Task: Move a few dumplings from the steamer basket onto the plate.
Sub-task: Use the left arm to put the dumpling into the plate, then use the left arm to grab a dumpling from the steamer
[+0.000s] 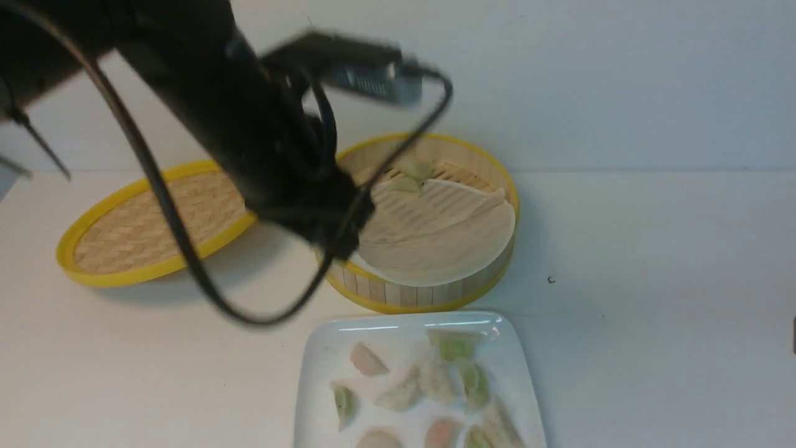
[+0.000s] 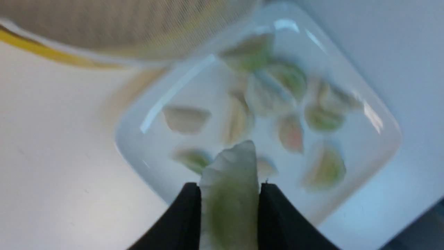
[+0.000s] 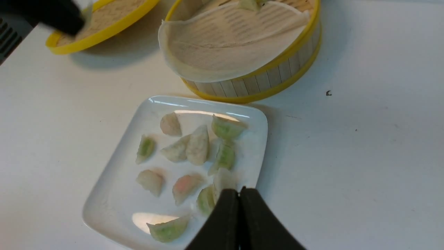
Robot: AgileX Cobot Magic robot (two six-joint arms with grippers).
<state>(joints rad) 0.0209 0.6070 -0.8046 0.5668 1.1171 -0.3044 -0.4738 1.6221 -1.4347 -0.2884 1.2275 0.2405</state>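
step: carry to plate [image 2: 364,152] | L hand [image 2: 230,190] grips dumpling [image 2: 229,170]; R hand [image 3: 239,194] clenched, empty | nxt: lower, let go

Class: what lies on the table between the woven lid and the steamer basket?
Nothing: bare, shadowed table separates lid and steamer basket, seen in the right wrist view.
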